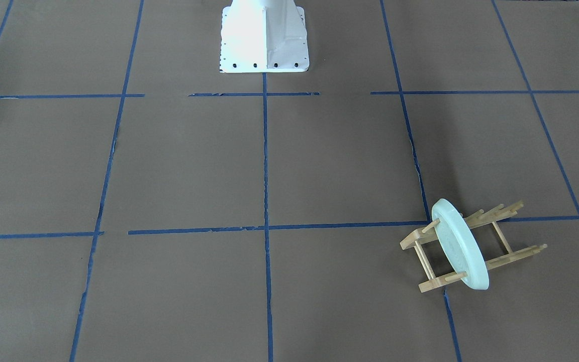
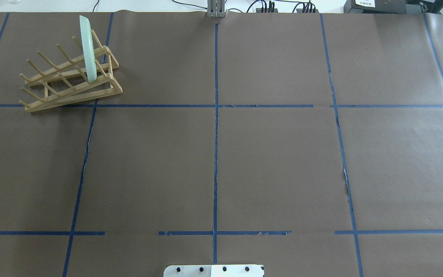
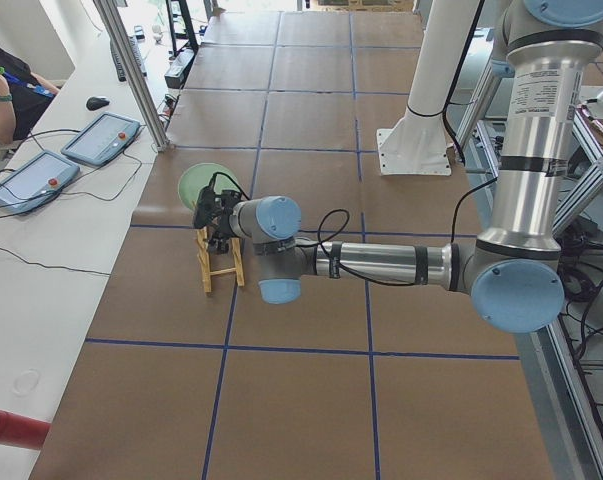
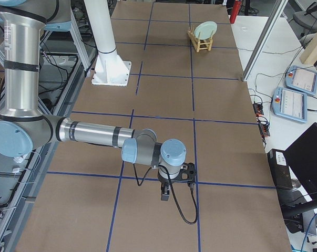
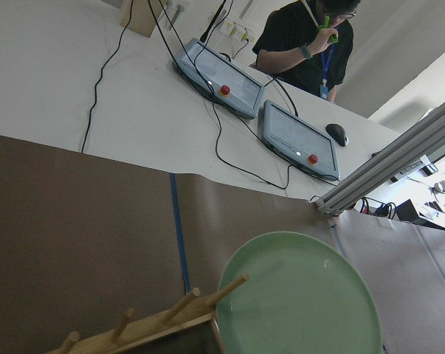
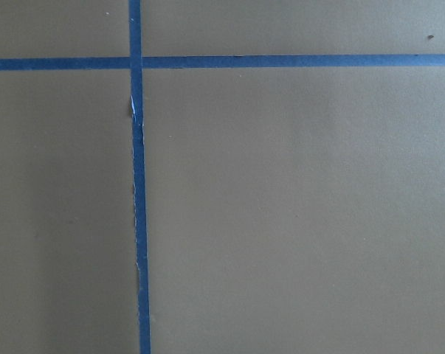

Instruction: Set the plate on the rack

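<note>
- The right arm reaches in from the near left, its forearm level over the brown table with its blue tape grid.
- The right gripper points down at the table, near a tape line; how its fingers stand cannot be made out.
- At the far end, the plate stands on edge in the rack.
- A white pedestal stands at the far left.
- Two control tablets lie on the white bench to the right.
</note>
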Controlling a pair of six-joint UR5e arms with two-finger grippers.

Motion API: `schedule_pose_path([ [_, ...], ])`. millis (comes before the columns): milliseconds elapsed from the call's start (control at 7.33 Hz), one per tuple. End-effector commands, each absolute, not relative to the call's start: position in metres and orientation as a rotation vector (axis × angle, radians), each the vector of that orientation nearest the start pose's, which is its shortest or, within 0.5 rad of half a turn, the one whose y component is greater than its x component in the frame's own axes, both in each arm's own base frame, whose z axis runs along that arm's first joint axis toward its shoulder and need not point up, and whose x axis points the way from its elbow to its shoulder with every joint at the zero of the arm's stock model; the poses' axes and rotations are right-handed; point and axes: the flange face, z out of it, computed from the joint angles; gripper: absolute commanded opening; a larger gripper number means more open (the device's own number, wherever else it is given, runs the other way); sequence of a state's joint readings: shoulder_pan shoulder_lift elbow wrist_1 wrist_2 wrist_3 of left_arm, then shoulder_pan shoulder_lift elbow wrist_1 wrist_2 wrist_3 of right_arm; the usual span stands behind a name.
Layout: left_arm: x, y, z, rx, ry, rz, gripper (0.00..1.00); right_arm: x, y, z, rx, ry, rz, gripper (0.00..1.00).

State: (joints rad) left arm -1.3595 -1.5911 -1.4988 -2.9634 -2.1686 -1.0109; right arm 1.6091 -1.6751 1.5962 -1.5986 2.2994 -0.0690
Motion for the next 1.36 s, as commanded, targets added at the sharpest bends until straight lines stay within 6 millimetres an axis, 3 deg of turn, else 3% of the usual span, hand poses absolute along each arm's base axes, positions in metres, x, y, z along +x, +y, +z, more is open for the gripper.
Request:
schedule_pose_path([
  [0,0.007,-0.483,0.562,0.796,0.913,-0.175,1.00,0.084,-0.435,0.700,-0.062,-0.732,0.009,1.00],
  [136,-0.007,-0.475,0.565,0.769,0.818,-0.117,1.00,0.084,-0.435,0.701,-0.063,-0.732,0.010,1.00],
  [409,-0.008,-0.482,0.570,0.615,0.728,-0.043,1.00,0.084,-0.435,0.700,-0.062,-0.732,0.009,1.00],
  [682,-0.005,-0.490,0.591,0.463,0.652,0.067,1.00,0.084,-0.435,0.700,-0.063,-0.732,0.010,1.00],
  [955,0.002,-0.479,0.609,0.333,0.718,0.139,1.00,0.084,-0.435,0.700,-0.062,-0.732,0.009,1.00],
  [1227,-0.007,-0.472,0.648,0.240,0.714,0.182,1.00,0.084,-0.435,0.701,-0.063,-0.732,0.008,1.00],
])
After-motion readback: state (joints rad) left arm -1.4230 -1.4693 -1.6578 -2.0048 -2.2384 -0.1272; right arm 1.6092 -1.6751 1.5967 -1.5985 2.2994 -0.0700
